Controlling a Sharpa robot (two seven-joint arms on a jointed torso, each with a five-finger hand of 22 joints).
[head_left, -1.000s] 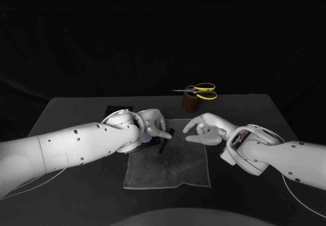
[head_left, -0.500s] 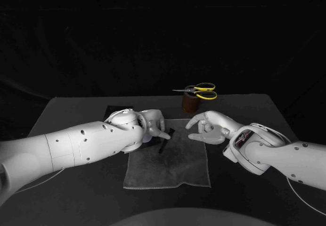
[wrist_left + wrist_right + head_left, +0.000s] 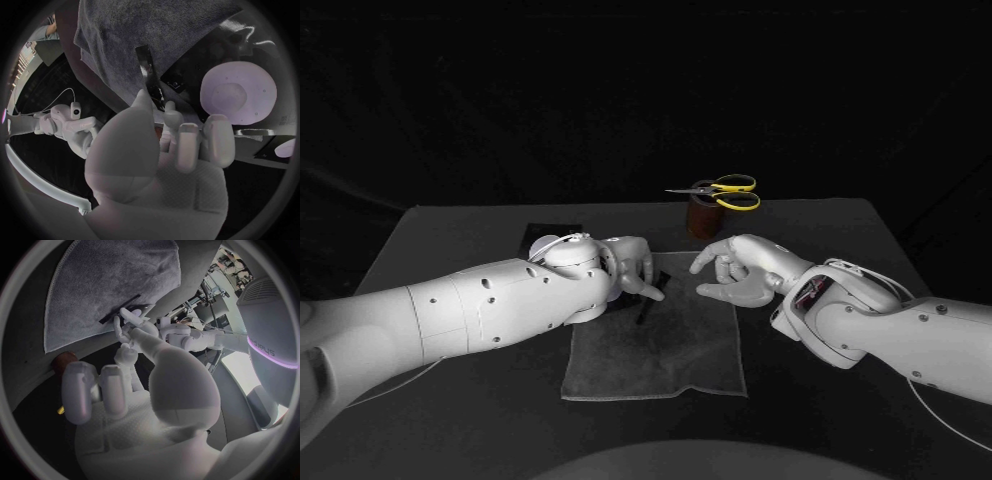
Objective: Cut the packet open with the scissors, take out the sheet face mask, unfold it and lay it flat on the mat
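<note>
**Head view:** Grey mat point(image 3: 653, 350) lies flat on black table point(image 3: 473, 400).
- Left hand point(image 3: 620, 268) is over mat's far-left corner, fingers curled in.
- Packet point(image 3: 646, 310) lies on the mat below those fingertips. It is thin and dark.
- Right hand point(image 3: 740, 272) is over mat's far-right corner, apart from packet. Thumb and one fingertip are parted in a C shape, the rest are curled, and nothing is seen in it.
- Scissors point(image 3: 727, 192), yellow handles, sit at top of a brown holder point(image 3: 701, 218). Holder is just beyond mat's far edge, well apart from both hands.

**Left wrist view:** The packet is plainer here than from the head.
- Packet lies just past the parted thumb and fingers of left hand, not gripped, w/ the mat under it.
- Packet's face is visible: a flat, narrow, glossy dark strip w/ bright glints.
- Right hand is off beside the mat, clear of the packet.

**Right wrist view:**
- Right fingertips stop short of the packet. Head view has them apart too.
- Packet reads as a tilted dark bar at mat's edge, w/ left hand just behind it.
- Holder is near mat's corner.
- Packet cut or sealed: can't tell.
</note>
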